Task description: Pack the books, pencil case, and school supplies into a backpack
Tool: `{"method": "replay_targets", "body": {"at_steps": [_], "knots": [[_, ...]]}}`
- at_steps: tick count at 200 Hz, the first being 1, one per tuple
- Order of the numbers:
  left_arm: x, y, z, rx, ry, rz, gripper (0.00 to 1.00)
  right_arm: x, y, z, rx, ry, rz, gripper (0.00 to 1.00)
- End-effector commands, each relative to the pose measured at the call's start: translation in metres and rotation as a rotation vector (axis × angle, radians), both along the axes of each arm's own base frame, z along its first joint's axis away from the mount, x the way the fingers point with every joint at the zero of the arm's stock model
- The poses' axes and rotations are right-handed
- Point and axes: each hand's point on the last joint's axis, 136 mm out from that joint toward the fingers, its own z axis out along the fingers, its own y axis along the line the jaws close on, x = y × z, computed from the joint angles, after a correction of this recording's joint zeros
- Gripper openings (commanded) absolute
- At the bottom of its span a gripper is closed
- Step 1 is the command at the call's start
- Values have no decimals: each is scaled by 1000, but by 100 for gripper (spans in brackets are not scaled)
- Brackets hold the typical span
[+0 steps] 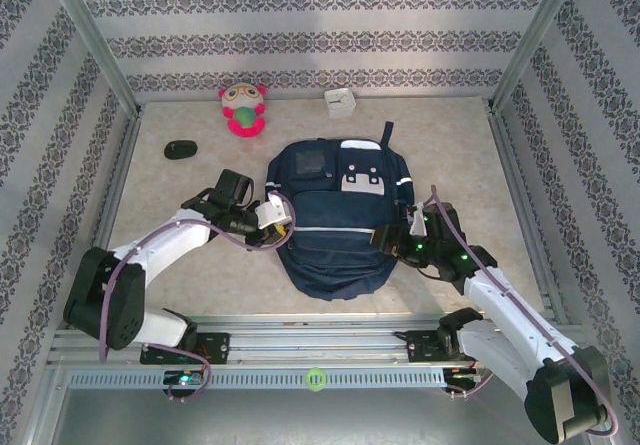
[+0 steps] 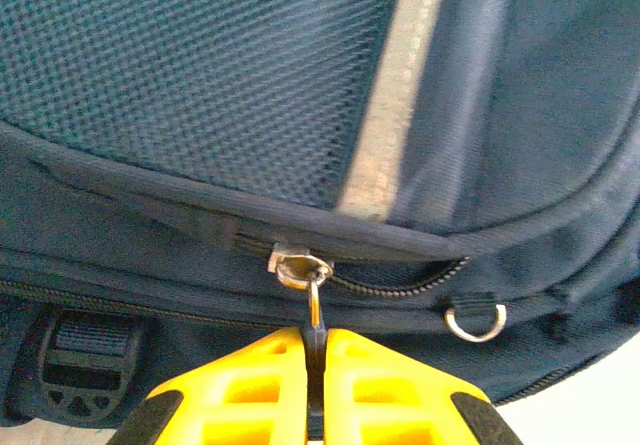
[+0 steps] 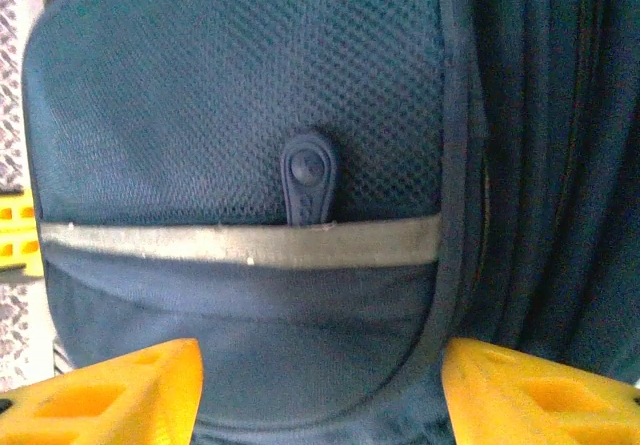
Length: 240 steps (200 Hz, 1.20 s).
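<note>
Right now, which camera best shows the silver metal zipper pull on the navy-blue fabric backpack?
The left wrist view: the silver metal zipper pull sits sharp, pinched in the shut left pincer. In the top view it is too small to tell against the navy-blue fabric backpack. The right wrist view faces the backpack's mesh pocket.

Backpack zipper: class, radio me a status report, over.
Left claw shut on zipper pull. Right claw open, facing backpack mesh pocket. Plush toy, white box behind backpack, apart.

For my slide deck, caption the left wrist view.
Yellow left fingers shut on the metal zipper pull of the backpack.
</note>
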Motion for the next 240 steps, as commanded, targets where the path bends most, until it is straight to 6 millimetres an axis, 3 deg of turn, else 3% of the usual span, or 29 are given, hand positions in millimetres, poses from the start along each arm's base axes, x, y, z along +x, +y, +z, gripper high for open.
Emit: {"method": "replay_targets", "body": {"at_steps": [1,101,138,163,178,194,210,240], "knots": [[-34,-7,2,-44,100,-42,9,21,-1,6,59,-55,-123,62],[-73,-55,9,-84,205,-80,14,36,11,12,86,-123,-174,56],[-70,-49,28,-113,138,-33,38,34,1,22,21,-139,-139,66],[-66,-39,55,-150,-5,5,63,21,-16,24,-18,-71,-105,71],[-55,-29,71,-173,-108,69,77,9,-26,26,-57,-32,-88,71],[-36,-18,89,-208,-155,173,85,-5,-30,24,-80,6,-72,72],[-13,-12,99,-214,-154,286,87,-14,-25,20,-45,50,-53,72],[29,-15,99,-199,-79,461,86,-18,-7,10,41,99,-38,70]]}}
